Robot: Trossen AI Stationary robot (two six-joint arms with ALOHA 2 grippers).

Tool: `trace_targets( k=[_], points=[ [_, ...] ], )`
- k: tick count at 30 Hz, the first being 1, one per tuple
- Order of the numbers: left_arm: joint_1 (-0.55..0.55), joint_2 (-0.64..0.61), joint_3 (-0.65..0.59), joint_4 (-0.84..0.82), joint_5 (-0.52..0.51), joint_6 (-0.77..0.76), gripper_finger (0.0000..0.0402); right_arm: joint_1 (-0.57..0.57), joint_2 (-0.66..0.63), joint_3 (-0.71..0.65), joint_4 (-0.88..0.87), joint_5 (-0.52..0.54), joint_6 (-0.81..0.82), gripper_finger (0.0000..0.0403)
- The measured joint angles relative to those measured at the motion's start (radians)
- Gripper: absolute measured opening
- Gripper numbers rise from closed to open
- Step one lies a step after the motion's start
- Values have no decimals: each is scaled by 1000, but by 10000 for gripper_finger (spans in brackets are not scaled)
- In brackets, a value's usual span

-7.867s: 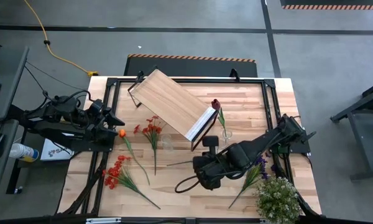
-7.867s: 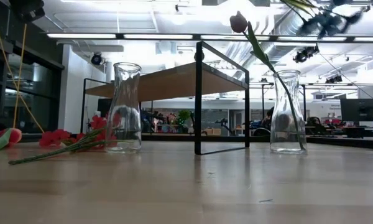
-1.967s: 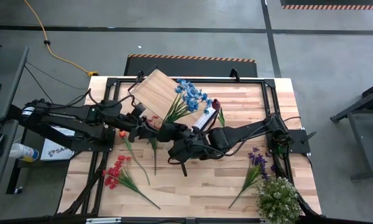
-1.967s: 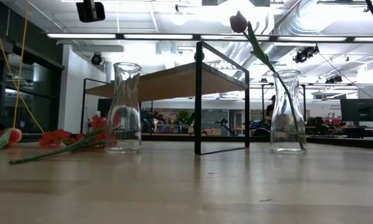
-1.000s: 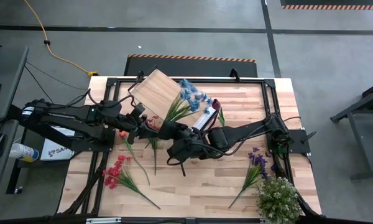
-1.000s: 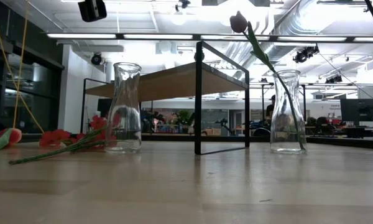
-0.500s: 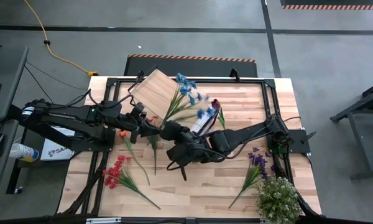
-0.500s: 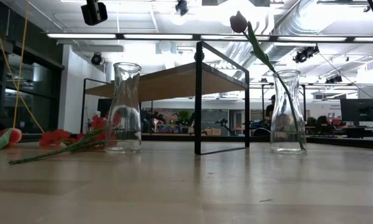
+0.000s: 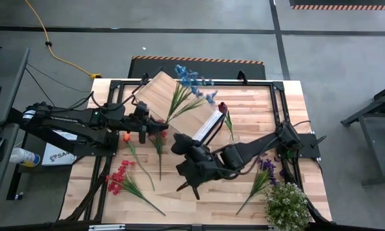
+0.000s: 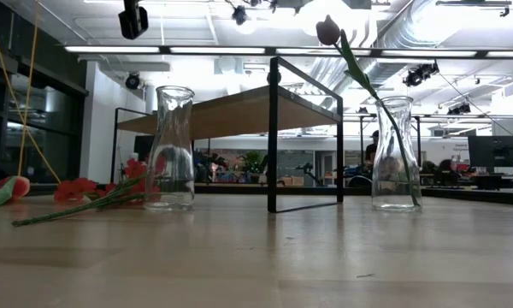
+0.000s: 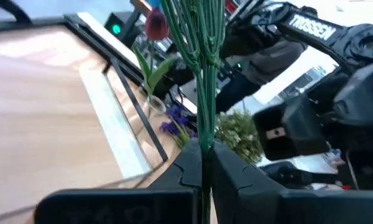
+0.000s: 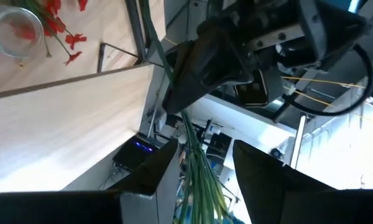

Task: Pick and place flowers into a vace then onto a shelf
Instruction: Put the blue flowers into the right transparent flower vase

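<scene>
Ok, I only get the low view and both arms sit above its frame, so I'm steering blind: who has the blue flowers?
Observer: The left claw, shut on the blue flower spray's green stems.
Operator: And the right claw?
Observer: The right claw is open, with the stems showing between its fingers.
Operator: Where are the blooms?
Observer: Seen from above, over the far side of the shelf.

Straight down over the whole tabletop (image 9: 256,102) from above; level across it from its surface; shelf (image 9: 176,106) common to both.
</scene>
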Motion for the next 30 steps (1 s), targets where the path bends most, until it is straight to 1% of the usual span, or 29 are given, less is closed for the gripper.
trace_targets(
  k=[3, 8, 12, 16, 20, 23, 26, 28, 30],
  points=[
    [0, -9, 0, 56, -30, 36, 45, 16, 0, 0, -1, 26, 37, 142],
    [0, -32, 0, 174, -70, 117, 45, 36, -2, 1, -6, 120, 109, 142],
    [0, -55, 0, 235, -75, 164, 45, 43, -5, 38, -24, 190, 163, 142],
    [0, -70, 0, 281, -76, 198, 45, 42, -6, 112, -66, 274, 238, 142],
    [0, -73, 0, 334, -76, 241, 45, 38, -61, 93, -37, 316, 298, 142],
    [0, -72, 0, 390, -60, 267, 45, 35, -98, 93, -36, 328, 372, 142],
    [0, -73, 0, 420, -50, 291, 45, 31, -139, 93, -34, 312, 486, 142],
    [0, -72, 0, 434, -31, 304, 45, 24, -165, 93, -34, 276, 579, 142],
    [0, -72, 0, 454, -17, 319, 45, 17, -193, 93, -35, 204, 680, 141]
  ],
)
